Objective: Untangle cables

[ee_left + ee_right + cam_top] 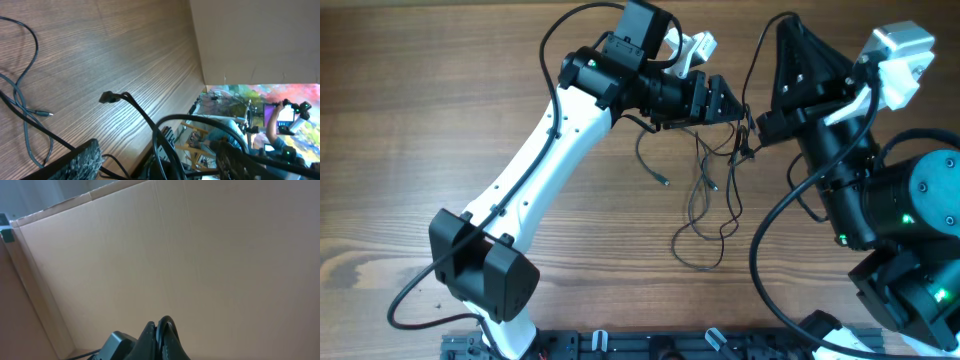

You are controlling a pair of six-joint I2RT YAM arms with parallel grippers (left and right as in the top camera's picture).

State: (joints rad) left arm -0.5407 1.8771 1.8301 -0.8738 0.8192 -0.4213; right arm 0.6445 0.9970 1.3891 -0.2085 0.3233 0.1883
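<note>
Nearest the arm bases, the cables [695, 200] lie in slack loops on the table [440, 120], with 2 plugs [665, 183] loose beside them. Farther up, their strands rise to the right gripper [752, 137], which is closed and seems to pinch them. Just left of it, the left gripper [728, 100] stands open and holds nothing. If those open jaws close on 2 strands together, pulling apart would likely tighten the knot. The thin cord could also slip from the pinch.

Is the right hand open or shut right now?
Shut. The right hand shows its fingers pressed together, no gap; overhead, cables hang from its tip.
</note>
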